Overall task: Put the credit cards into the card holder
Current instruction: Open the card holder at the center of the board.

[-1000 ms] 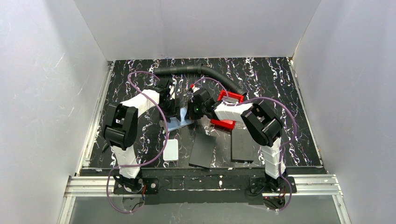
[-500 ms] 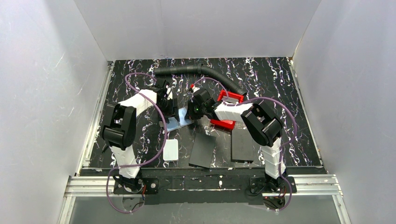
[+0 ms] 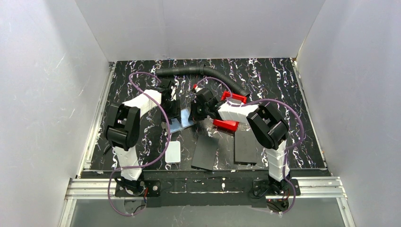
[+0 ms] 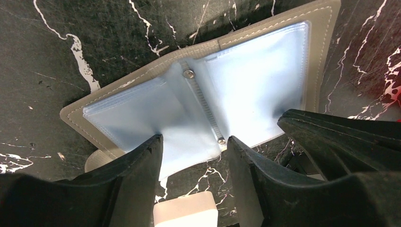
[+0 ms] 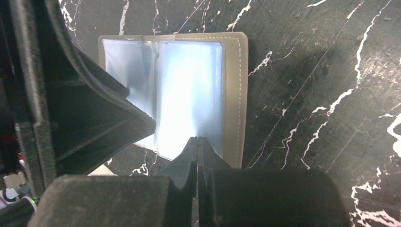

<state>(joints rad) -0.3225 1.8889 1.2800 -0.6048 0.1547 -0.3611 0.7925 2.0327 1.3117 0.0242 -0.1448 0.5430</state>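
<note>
At the near edge we see an aluminium rail (image 3: pixel 208 187), and beyond it a black, white-veined worktop (image 3: pixel 265 80) boxed in by pale grey walls (image 3: pixel 198 28). A white box (image 3: pixel 173 152) lies nearer than the left claw (image 4: pixel 195 144), and two black panels (image 3: pixel 205 151) lie nearer than the right claw (image 5: pixel 197 142). A red tray (image 3: pixel 226 125) sits just right of the right claw, and a ribbed black hose (image 3: pixel 189 72) curves beyond both. Both arms bend inward with wrists tipped down, so the claws meet mid-worktop. The card holder (image 4: pixel 255 80) lies spread open beneath them, silver-blue faces up. The left claw is half open, its fingertips over the holder's near edge. The right claw is pressed closed with its tip at the holder's edge; whether it pinches a sleeve we cannot tell.
</note>
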